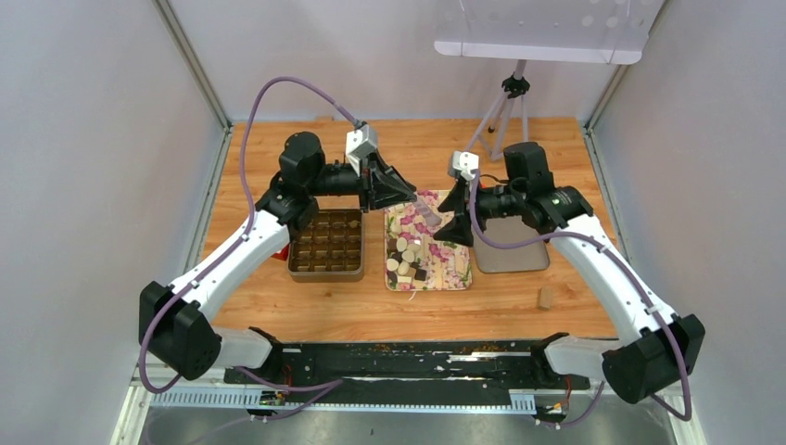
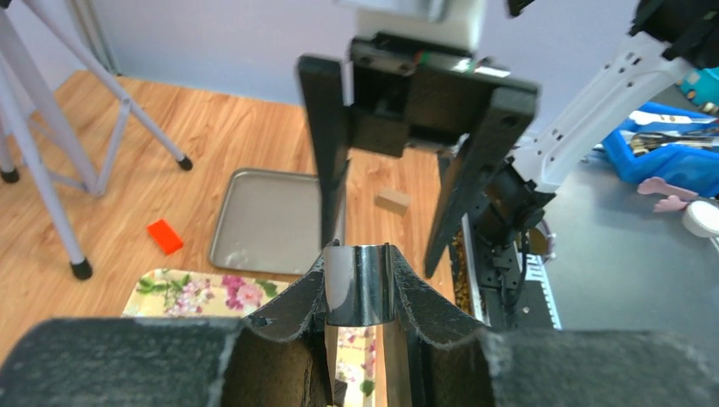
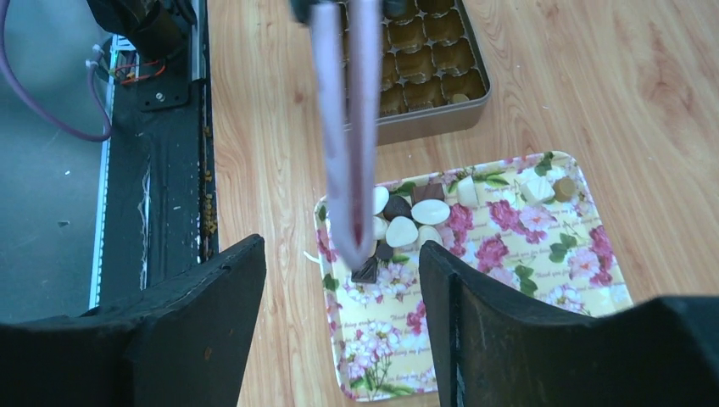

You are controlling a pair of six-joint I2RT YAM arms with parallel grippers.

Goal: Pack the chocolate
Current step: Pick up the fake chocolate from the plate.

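The chocolate (image 1: 408,258) is a cluster of small dark, cream and tan pieces on a floral tray (image 1: 447,267). In the right wrist view it lies on the tray's left part (image 3: 415,222). My left gripper (image 1: 400,190) is shut on metal tongs (image 1: 424,209), also in the left wrist view (image 2: 360,292). The tongs (image 3: 348,136) are held level high above the tray, tips toward my right gripper. My right gripper (image 1: 454,222) is open and empty over the tray, facing the tongs (image 3: 339,246).
A gold tin box (image 1: 326,246) with several empty compartments stands left of the floral tray (image 3: 509,254). A grey metal tray (image 1: 510,252) lies to the right. A tan block (image 1: 545,297), a red block (image 2: 165,236) and a tripod (image 1: 505,111) stand around.
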